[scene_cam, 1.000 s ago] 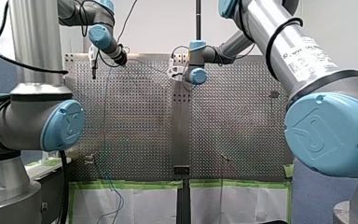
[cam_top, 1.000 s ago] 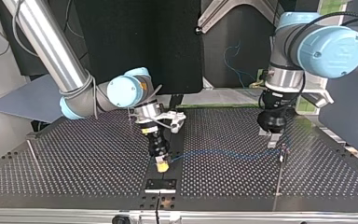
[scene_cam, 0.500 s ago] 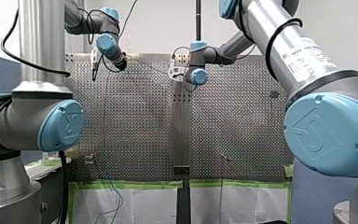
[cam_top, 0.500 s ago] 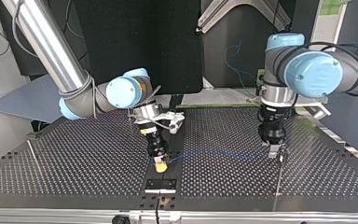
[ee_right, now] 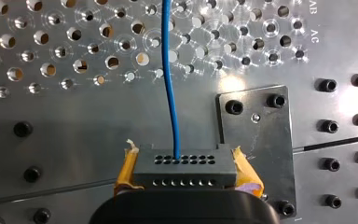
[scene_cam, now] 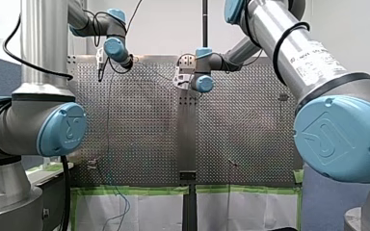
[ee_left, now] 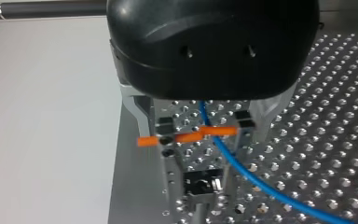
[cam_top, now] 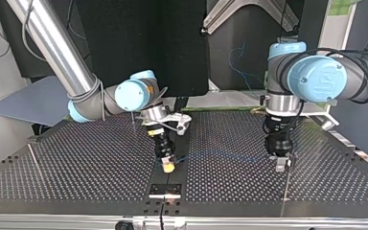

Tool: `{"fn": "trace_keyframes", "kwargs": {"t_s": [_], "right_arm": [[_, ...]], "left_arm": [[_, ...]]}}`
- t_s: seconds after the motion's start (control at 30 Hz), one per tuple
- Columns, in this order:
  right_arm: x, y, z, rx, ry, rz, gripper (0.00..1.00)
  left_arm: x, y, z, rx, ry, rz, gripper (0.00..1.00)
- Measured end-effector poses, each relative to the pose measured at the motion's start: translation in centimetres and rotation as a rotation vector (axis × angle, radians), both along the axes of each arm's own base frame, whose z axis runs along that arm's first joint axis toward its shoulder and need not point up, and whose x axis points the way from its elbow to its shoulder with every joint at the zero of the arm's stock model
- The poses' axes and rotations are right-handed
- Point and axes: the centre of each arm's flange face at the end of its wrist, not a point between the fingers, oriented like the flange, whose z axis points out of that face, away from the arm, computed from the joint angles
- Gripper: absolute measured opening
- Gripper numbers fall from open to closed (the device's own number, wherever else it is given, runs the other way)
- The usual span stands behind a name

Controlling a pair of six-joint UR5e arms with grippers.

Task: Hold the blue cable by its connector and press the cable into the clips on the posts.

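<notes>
connector's (ee_right: 182, 170) blue cable (ee_left: 237, 164) vanishes under my left gripper (ee_left: 200, 131).

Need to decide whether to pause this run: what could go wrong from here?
1. The blue cable runs straight out of the connector clamped in my right tool. More pull could drag the connector out of the yellow pads.
2. My left tool straddles the cable, with the clip on the post just ahead. If it is slightly off line, the cable may miss the clip, or the metal fingers may strike the post.
</notes>
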Motion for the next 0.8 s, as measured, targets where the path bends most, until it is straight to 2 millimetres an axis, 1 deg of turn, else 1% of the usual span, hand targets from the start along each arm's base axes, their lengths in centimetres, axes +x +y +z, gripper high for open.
{"fn": "trace_keyframes", "kwargs": {"t_s": [0.13, 0.3, 0.57, 0.8], "right_arm": [[0.0, -0.1, 0.0, 0.0, 0.0, -0.001, 0.0], [0.0, 0.0, 0.0, -0.001, 0.001, 0.001, 0.0], [0.1, 0.0, 0.0, -0.001, 0.001, 0.002, 0.0], [0.0, -0.1, 0.0, 0.0, 0.002, 0.001, 0.0]], "left_arm": [[0.4, -0.2, -0.2, 0.0, 0.004, -0.004, 0.98], [1.5, -0.4, -1.3, 0.002, 0.022, 0.002, 0.98], [2.1, -0.5, -0.2, -0.031, -0.011, 0.014, 0.98], [2.1, -0.8, -0.1, -0.031, -0.013, 0.013, 0.98]]}}
